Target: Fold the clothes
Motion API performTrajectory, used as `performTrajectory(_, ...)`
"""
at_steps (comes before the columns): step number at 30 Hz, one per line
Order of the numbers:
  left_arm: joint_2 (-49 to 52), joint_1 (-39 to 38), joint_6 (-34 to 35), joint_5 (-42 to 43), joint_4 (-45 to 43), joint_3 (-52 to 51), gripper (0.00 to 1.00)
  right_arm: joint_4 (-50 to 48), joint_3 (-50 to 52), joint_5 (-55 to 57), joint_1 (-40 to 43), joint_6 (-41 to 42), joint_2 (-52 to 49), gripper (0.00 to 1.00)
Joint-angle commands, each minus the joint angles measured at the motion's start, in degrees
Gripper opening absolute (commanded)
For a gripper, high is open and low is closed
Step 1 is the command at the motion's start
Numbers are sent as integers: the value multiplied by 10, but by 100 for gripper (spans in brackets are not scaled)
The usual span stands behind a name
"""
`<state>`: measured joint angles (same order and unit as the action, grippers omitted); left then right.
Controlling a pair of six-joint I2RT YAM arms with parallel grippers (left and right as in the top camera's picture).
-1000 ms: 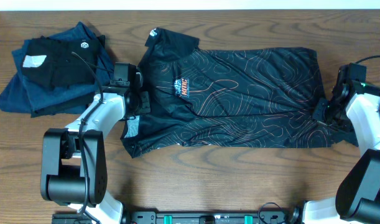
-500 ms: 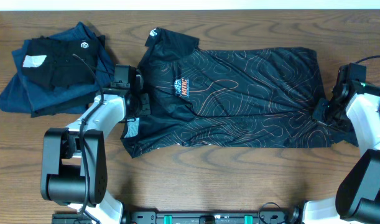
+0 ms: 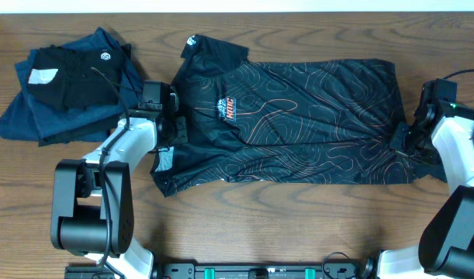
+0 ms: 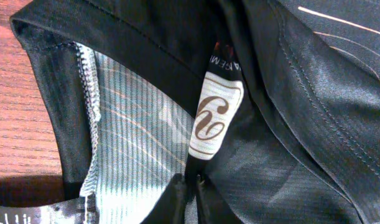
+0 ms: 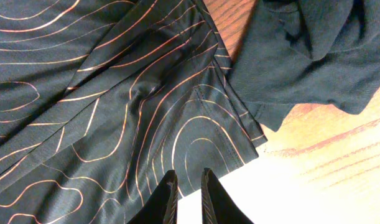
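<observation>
The black T-shirt (image 3: 299, 116) with orange contour lines lies spread flat across the table, collar to the left and hem to the right. My left gripper (image 3: 173, 129) sits at the collar. In the left wrist view its fingertips (image 4: 191, 182) are pinched together on the dark neck fabric just below the white neck label (image 4: 216, 115). My right gripper (image 3: 402, 140) is at the hem on the right side. In the right wrist view the right gripper (image 5: 190, 175) has its tips close together, a narrow gap showing, with the hem edge (image 5: 227, 162) just beyond them.
A pile of folded dark blue and black garments (image 3: 66, 89) lies at the back left. Plain dark cloth (image 5: 314, 56) is bunched beside the hem at the right. Bare wooden table (image 3: 283, 225) runs along the front.
My left gripper's jaws have closed onto the collar fabric. Both arms and the T-shirt stay where they were.
</observation>
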<state>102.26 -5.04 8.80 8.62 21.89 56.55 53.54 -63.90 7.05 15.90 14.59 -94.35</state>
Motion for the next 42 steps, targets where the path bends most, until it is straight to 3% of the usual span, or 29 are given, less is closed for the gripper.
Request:
performTrajectory(1,11,-3,-4,-1,1,-11,6,1,4,-2,2,-5,-5,13)
performTrajectory(12,-37,-3,-4,7,3,27,6,1,4,-2,2,-5,-5,13)
performTrajectory(18,-88,-3,-4,10,-46,44,6,1,4,-2,2,-5,-5,13)
performTrajectory(29,-40,-3,-4,12,-26,44,6,3,4,-2,2,-5,-5,13)
performTrajectory(30,-38,-3,-4,12,-14,44,8,3,4,-2,2,-5,-5,13)
performTrajectory(33,-35,-3,-4,12,-3,36,33,0,4,-2,2,-5,-5,13)
performTrajectory(35,-33,-3,-4,15,-2,33,41,-2,4,-2,2,-5,-5,14)
performTrajectory(38,-31,-3,-4,43,-1,33,48,-1,4,-2,2,-5,-5,14)
performTrajectory(42,-21,-4,-4,51,4,33,50,1,4,-2,2,-5,-5,14)
